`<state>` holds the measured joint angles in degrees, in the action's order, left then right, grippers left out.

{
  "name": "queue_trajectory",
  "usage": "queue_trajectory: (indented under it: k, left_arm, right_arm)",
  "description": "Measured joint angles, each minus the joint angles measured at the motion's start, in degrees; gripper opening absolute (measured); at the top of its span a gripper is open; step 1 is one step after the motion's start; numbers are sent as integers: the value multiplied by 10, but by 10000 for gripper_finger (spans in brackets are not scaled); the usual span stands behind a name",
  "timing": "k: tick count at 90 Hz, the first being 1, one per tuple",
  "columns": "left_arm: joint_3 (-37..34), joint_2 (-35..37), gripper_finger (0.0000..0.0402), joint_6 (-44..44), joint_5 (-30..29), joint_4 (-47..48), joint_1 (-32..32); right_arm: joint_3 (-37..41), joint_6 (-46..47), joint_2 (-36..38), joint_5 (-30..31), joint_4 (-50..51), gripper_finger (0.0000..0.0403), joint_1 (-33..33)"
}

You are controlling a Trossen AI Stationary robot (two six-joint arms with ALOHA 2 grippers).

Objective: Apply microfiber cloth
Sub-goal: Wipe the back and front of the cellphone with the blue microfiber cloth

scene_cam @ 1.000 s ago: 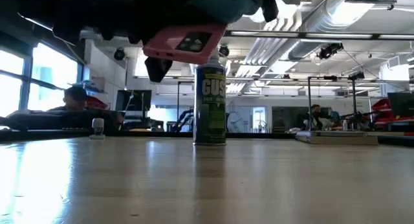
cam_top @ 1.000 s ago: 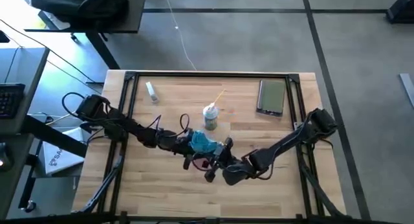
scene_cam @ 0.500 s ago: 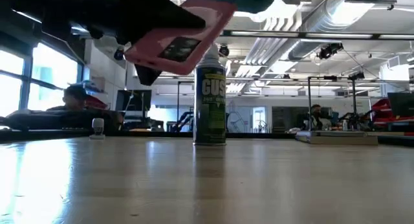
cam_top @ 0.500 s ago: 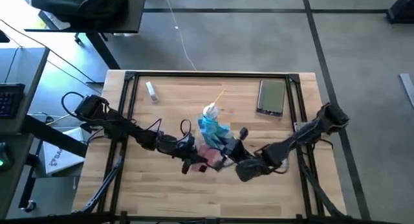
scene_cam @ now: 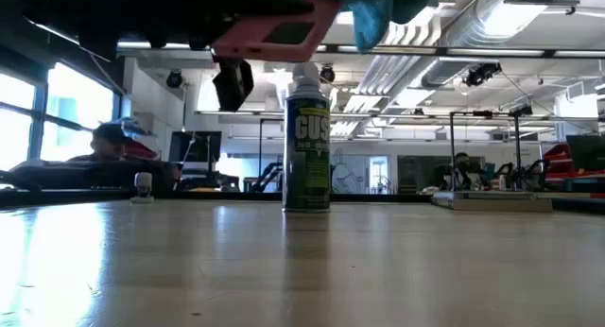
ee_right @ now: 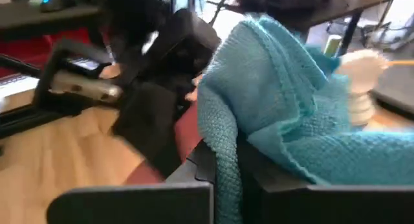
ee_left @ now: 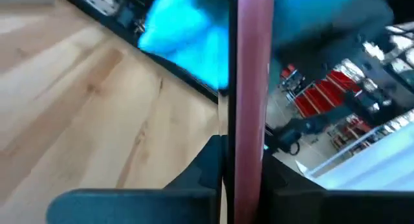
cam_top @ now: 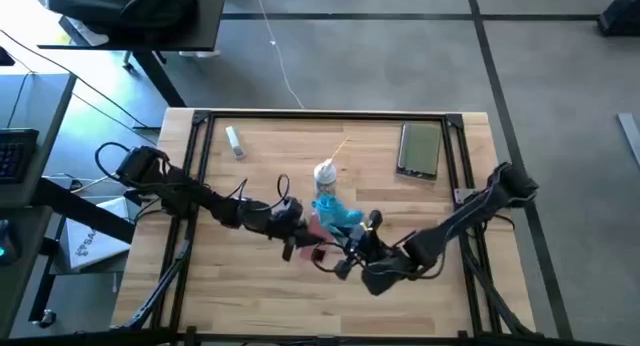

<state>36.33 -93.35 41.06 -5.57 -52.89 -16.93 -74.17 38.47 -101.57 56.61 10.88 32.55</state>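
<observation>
— The left gripper (cam_top: 292,222) was clamped edge-on round the pink device (cam_top: 312,229) above mid-table?

— Yes. The right gripper (cam_top: 352,248), pinching the microfiber cloth (cam_top: 338,214), had dragged it back across the device: wiping under way.

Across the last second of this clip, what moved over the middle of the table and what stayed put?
The right gripper swept the microfiber cloth from the left gripper's side toward the spray can, then drew back a little. The left gripper kept hold of the pink device, which tilted, then levelled. Can, book and small bottle stayed put.
</observation>
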Motion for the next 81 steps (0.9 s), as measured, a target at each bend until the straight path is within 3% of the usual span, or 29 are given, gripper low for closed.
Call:
queue_trajectory:
  k: [16, 37, 61, 81]
  left_arm:
    - [0, 0, 11, 2, 1, -2, 14]
    - [0, 0, 11, -67, 9, -9, 5]
    - [10, -1, 11, -106, -100, 45, -10]
    - [19, -1, 11, -127, -182, 85, -11]
  right_arm:
    - [0, -11, -14, -41, -37, 0, -12]
    - [0, -28, -15, -30, -52, 0, -15]
    - [0, -51, -15, -104, -73, 0, -77]
    - [0, -70, -15, -121, -95, 0, -118]
